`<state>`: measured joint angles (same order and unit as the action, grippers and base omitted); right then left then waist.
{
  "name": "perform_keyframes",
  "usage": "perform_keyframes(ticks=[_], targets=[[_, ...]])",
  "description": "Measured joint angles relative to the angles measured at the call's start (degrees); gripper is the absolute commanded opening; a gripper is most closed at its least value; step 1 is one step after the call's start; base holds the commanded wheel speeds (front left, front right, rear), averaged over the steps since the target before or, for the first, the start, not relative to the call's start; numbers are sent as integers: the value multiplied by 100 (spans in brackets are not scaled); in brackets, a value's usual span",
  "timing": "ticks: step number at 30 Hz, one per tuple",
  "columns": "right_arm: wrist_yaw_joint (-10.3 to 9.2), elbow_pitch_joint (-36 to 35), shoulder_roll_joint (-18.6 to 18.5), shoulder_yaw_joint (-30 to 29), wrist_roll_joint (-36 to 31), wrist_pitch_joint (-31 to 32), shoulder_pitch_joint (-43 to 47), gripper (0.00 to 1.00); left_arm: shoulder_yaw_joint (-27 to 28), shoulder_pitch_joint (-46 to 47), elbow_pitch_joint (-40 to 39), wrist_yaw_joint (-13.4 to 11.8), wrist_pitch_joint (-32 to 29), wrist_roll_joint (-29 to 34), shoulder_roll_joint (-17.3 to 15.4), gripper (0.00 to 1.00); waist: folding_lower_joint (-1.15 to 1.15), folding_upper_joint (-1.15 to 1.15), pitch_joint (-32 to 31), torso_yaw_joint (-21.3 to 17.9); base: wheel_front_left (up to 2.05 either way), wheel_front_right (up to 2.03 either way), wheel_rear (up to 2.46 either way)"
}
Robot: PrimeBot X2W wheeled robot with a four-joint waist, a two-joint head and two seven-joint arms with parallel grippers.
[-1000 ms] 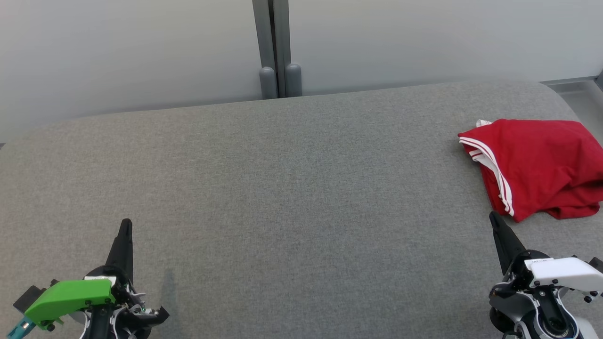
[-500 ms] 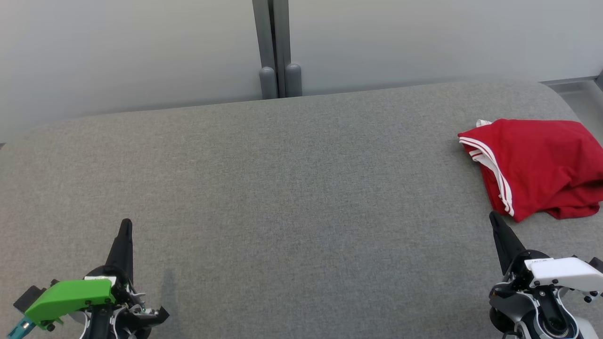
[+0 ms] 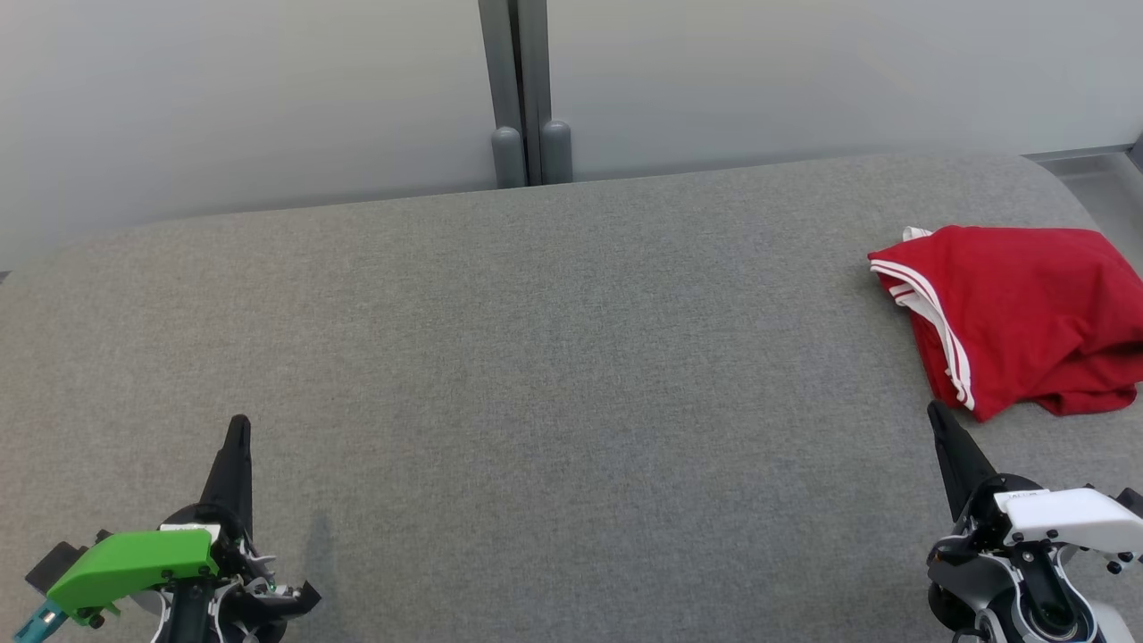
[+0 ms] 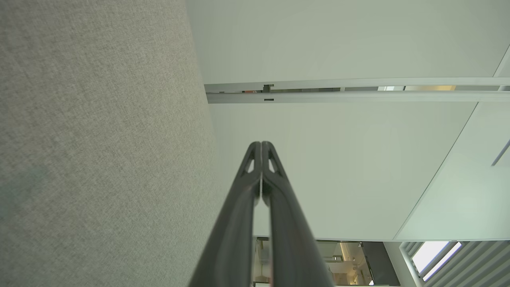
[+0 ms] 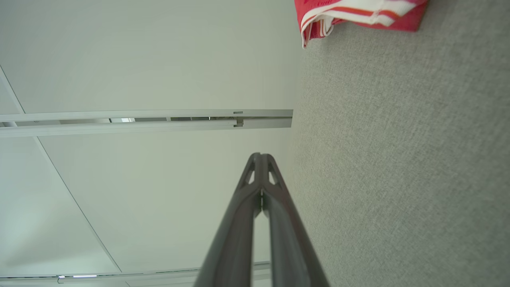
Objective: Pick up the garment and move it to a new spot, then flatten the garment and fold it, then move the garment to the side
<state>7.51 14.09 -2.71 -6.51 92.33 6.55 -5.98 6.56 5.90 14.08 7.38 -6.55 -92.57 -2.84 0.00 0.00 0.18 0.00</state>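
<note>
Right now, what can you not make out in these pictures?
- Red garment: the head view's right edge cuts off its right side; the right wrist view's top edge leaves a striped corner.
- Its type and lower layers: hidden by its own folds.
- Left tool and right tool: head view's bottom edge cuts off their bases.

Bright, soft, even light w/ only faint shadows on grey cushion [image 3: 571, 357]; all views sharp.
</note>
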Motion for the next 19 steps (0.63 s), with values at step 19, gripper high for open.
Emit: perform_keyframes(ticks=[19], targets=[[0,0,0,0,0,0,0,0,1,0,-1,0,0,0,0,0,0,0,0,0,0,0,0]])
